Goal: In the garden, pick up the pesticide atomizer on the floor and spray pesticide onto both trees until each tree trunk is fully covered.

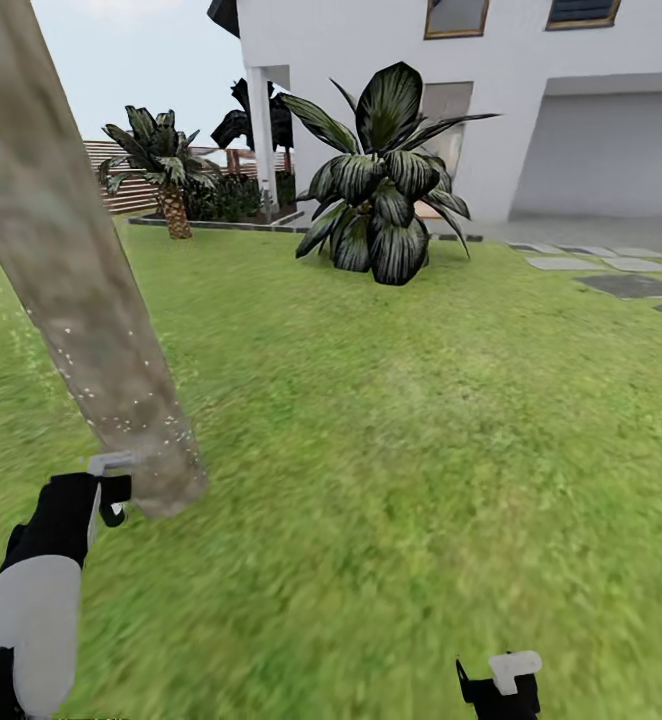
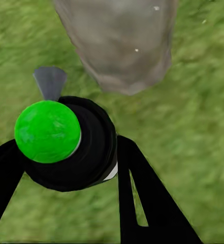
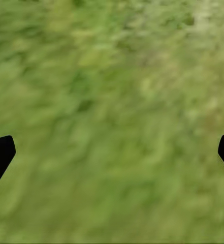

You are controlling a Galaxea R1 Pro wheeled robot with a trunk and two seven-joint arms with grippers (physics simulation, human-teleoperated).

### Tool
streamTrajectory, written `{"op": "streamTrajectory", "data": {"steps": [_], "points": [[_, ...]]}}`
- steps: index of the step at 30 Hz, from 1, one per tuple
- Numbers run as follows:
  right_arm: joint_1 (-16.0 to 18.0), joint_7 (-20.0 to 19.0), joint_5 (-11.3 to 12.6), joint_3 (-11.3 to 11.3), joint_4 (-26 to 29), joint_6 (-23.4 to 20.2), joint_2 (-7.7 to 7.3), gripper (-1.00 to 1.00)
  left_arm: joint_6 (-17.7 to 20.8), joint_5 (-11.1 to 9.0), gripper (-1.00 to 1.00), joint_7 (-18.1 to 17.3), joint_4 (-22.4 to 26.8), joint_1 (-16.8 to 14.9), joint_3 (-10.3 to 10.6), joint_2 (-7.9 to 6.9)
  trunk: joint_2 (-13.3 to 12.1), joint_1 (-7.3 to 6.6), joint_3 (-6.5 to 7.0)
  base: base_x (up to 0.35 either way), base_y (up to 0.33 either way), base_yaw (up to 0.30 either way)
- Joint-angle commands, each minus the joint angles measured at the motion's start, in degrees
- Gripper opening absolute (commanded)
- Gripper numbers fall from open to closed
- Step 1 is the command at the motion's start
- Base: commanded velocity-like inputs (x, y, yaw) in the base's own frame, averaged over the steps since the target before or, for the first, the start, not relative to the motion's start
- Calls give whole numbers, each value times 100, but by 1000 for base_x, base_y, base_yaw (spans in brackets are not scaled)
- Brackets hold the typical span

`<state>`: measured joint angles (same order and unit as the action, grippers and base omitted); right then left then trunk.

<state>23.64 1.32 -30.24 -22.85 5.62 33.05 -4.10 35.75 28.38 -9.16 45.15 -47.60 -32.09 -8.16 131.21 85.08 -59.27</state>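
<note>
I see atomizer: dark, green-topped, nozzle toward trunk | tree trunk: pale, mottled, white-speckled, on lawn

The tree trunk stands just ahead at left; open lawn elsewhere.

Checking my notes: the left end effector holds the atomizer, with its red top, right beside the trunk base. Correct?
Not quite: the top is green, as the left wrist view shows. The left end effector does hold the atomizer beside the trunk base.
</note>
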Motion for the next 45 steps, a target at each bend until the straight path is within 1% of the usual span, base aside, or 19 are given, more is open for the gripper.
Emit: {"op": "streamTrajectory", "data": {"steps": [1,2,4,11,16,21,23,25,27,29,30,31,35,37,38,40,42,44,45], "points": [[0,0,0,0,0,0,-2,100,2,-13,-100,18,5,7,-11,-68,0,0,0,226,-198,106],[0,0,0,0,0,0,-3,100,2,-14,-100,26,-7,12,-15,-162,0,0,0,265,-175,28],[0,0,0,0,0,0,-3,100,2,-23,-100,28,-27,13,-2,-176,0,0,0,275,-169,9],[0,0,0,0,0,0,-2,100,-99,-32,-100,36,-41,4,54,77,0,0,0,263,-175,95],[0,0,0,0,0,0,-2,100,-95,-30,-100,37,-33,-21,86,90,0,0,0,183,-222,273],[0,0,0,0,0,0,-3,100,-117,6,-100,36,2,19,39,-71,0,0,0,115,-247,278],[0,0,0,0,0,0,-3,100,-114,-2,-100,35,3,30,37,-262,0,0,0,9,-271,278],[0,0,0,0,0,0,-3,100,-118,-15,-100,36,-10,31,49,-276,0,0,0,2,-272,201],[0,0,0,0,0,0,-6,100,-116,-28,-100,37,-33,31,79,-196,0,0,0,0,-273,50],[0,7,0,0,0,0,-17,100,-117,-14,-100,37,-34,13,92,95,0,0,0,0,-273,7],[0,7,0,0,-2,0,-19,100,-118,-10,-100,37,-33,-3,96,186,0,0,0,0,-273,1],[0,5,0,0,-1,0,-20,100,-117,-6,-100,37,-32,-7,93,213,0,0,0,0,-274,1],[0,5,0,0,0,0,-20,100,-120,13,-100,32,17,-11,43,101,0,0,0,0,-274,0],[0,7,2,0,0,0,-13,100,-115,-9,-100,29,22,2,26,-160,0,0,0,63,-274,0],[0,8,5,0,0,0,-13,100,-109,-17,-100,29,22,3,22,-241,0,0,0,120,-271,0],[0,9,2,0,0,0,-2,100,-111,-30,-100,28,21,10,34,-282,0,0,0,140,-268,114],[0,9,0,0,0,0,5,100,-112,-37,-100,33,1,20,70,-222,0,0,0,150,-266,239],[0,8,0,0,0,0,6,100,-112,-33,-100,36,-3,18,80,-39,0,0,0,152,-266,271],[0,5,0,0,0,0,6,100,-112,-34,-100,36,6,13,80,3,0,0,0,151,-266,276]]}}
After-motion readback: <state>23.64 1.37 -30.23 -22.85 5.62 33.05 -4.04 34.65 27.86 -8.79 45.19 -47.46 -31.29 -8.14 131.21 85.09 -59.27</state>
